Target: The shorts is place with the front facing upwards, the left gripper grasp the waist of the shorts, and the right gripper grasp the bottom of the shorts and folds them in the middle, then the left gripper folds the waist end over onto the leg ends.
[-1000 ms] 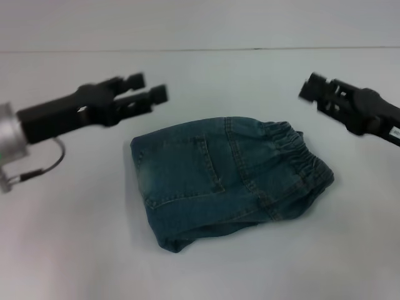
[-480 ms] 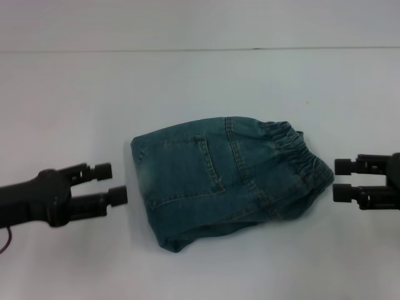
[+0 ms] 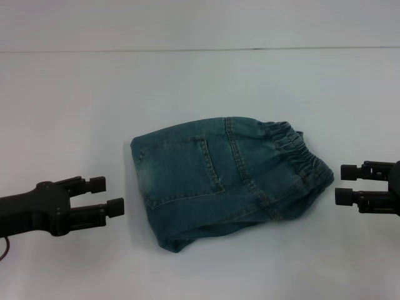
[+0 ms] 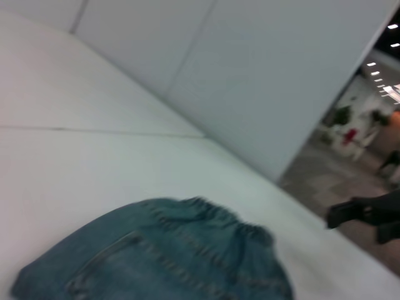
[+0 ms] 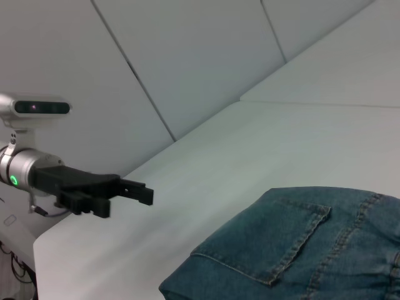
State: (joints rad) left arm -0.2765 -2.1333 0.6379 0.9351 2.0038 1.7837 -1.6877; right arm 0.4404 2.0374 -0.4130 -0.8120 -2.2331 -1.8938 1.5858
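Observation:
The blue denim shorts (image 3: 219, 181) lie folded in a compact bundle mid-table, back patch pocket (image 3: 187, 169) facing up. The puckered waist (image 3: 297, 153) is at the bundle's right end, and layered denim edges show along the near side. My left gripper (image 3: 107, 195) hovers open to the left of the shorts, apart from the cloth. On the right my right gripper (image 3: 345, 183) also stands open, a short gap from the waist. The left wrist view shows the shorts (image 4: 175, 262) and the far right gripper (image 4: 347, 214). In the right wrist view are the shorts (image 5: 300, 250) and the left gripper (image 5: 136, 190).
The white table (image 3: 200, 87) spreads around the shorts, with its back edge meeting a pale wall (image 3: 200, 25). Beyond the table's side, the left wrist view shows a room (image 4: 369, 125) with lights and furniture.
Both arms came down from the far side of the table to low positions at either side of the shorts. Over the last half second they shifted only slightly. The shorts stayed still.

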